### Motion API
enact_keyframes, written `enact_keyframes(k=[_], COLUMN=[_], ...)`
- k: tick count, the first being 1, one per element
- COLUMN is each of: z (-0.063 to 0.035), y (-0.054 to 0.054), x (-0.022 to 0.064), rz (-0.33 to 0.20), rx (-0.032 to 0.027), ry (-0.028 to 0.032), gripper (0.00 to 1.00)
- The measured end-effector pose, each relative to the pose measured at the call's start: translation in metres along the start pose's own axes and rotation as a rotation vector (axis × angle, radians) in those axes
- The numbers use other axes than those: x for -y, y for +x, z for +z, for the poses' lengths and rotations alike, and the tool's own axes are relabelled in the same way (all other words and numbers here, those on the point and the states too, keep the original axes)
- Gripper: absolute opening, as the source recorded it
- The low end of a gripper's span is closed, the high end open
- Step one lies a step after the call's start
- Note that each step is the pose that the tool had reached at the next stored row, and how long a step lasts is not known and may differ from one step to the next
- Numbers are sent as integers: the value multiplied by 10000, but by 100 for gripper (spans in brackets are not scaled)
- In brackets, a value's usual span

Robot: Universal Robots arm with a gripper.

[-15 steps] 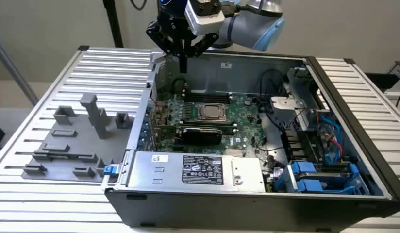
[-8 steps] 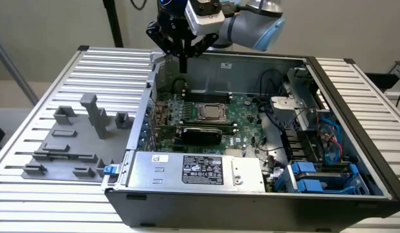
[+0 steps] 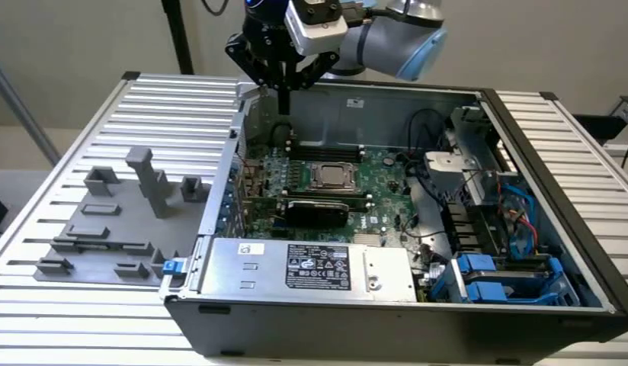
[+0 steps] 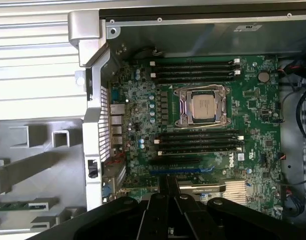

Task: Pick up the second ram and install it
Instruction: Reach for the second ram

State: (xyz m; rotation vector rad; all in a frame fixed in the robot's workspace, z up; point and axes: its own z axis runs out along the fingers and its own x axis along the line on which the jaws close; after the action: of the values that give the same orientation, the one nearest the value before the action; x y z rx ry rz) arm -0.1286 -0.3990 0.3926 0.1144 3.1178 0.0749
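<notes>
Second ram [image 4: 15, 204]: thin flat green strip

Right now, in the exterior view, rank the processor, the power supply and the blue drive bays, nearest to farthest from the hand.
From the hand:
1. Processor, mid-board.
2. Power supply, nearer the camera.
3. Blue drive bays, exterior view's right.

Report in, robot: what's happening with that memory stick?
Jaws shut, holding nothing, above the computer case's corner. Green memory stick sits in the gray holder beside the case. Case wall between them.
</notes>
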Motion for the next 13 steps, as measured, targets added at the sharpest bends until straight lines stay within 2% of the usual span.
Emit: enact_keyframes(k=[13], z=[-13], y=[588], x=[43], rz=[1], rx=[0], ry=[1], gripper=[11])
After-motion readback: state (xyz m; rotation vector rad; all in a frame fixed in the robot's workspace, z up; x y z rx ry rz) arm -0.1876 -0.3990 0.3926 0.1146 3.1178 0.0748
